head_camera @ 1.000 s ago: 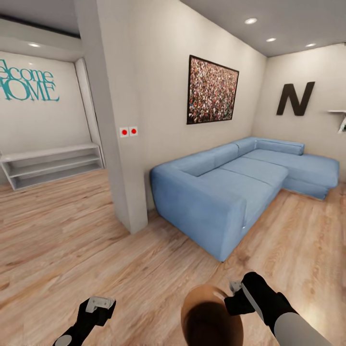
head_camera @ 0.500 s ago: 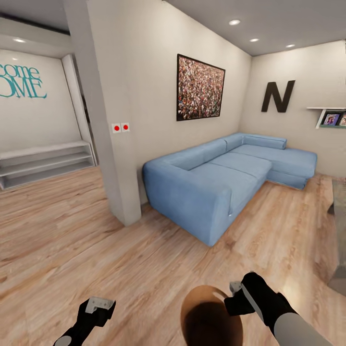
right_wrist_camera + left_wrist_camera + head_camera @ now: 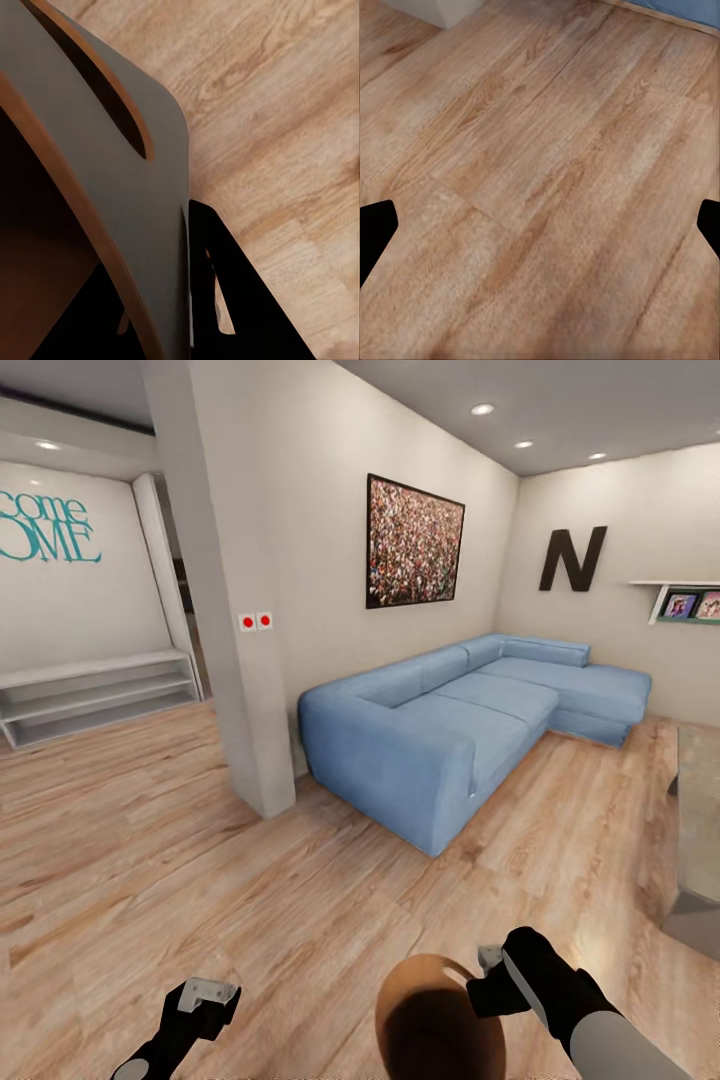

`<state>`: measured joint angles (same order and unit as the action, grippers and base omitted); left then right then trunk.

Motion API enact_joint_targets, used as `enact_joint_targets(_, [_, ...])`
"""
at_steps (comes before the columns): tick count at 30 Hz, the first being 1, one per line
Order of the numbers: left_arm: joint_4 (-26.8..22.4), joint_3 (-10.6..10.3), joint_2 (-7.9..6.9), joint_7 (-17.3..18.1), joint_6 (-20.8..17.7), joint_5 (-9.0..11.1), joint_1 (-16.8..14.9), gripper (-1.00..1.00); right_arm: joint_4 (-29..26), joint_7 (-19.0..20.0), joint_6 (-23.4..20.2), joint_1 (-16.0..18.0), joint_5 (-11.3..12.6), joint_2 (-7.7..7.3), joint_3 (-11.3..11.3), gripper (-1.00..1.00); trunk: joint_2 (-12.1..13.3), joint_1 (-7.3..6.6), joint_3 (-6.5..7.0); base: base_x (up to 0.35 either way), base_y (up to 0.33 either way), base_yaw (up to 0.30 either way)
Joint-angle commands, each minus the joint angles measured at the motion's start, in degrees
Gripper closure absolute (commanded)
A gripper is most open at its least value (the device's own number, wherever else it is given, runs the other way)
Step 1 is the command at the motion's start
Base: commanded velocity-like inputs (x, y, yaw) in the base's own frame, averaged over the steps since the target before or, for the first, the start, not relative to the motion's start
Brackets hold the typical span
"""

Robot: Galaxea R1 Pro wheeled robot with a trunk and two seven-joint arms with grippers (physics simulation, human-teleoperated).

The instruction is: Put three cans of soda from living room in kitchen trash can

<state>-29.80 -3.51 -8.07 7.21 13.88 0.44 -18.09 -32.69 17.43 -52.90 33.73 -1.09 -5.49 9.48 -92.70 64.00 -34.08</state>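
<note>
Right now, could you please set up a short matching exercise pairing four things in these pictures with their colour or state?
Things:
1. sofa
2. trash can
3. letter N
4. left gripper

Colour or state:
a. open over bare wood floor
b. light blue
c. black, on the wall
d. brown inside, held at its rim by the right gripper

Pairs: 1-b, 2-d, 3-c, 4-a
</note>
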Motion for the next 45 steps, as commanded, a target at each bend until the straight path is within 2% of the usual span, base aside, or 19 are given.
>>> enact_joint_targets(1, [0.0, 0.0, 0.0, 0.0, -0.02, 0.0, 0.0, -1.0, -0.01, 0.27, -0.19, 0.02, 1.41, 0.01, -0.08, 1.0, 0.0, 0.0, -0.07, -0.034, 0.0, 0.0])
enact_joint_targets(6, [0.0, 0.0, 0.02, 0.0, -0.06, -0.02, -0.01, -1.0, -0.01, 0.26, -0.21, 0.02, 1.4, 0.04, -0.08, 1.0, 0.0, 0.0, -0.48, -0.016, 0.057, 0.0])
enact_joint_targets(14, [0.0, -0.01, -0.01, 0.0, -0.02, 0.04, 0.03, -1.0, -0.01, 0.26, -0.19, 0.03, 1.44, 0.04, -0.08, 1.0, 0.0, 0.0, -1.17, -0.002, 0.27, 0.0])
enact_joint_targets(25, [0.0, -0.01, -0.02, -0.09, 0.54, 0.07, 0.08, -1.0, 0.08, 0.01, -0.19, -0.02, 1.39, 0.1, 0.0, 1.0, 0.0, 0.0, -1.32, 0.0, 0.051, -0.015])
enact_joint_targets(45, [0.0, -0.01, -0.02, -0.09, 1.06, -0.17, 0.08, -1.0, 0.0, 0.12, -0.19, -0.07, 1.43, 0.04, -0.08, 1.0, 0.0, 0.0, -1.32, 0.0, -0.247, -0.233])
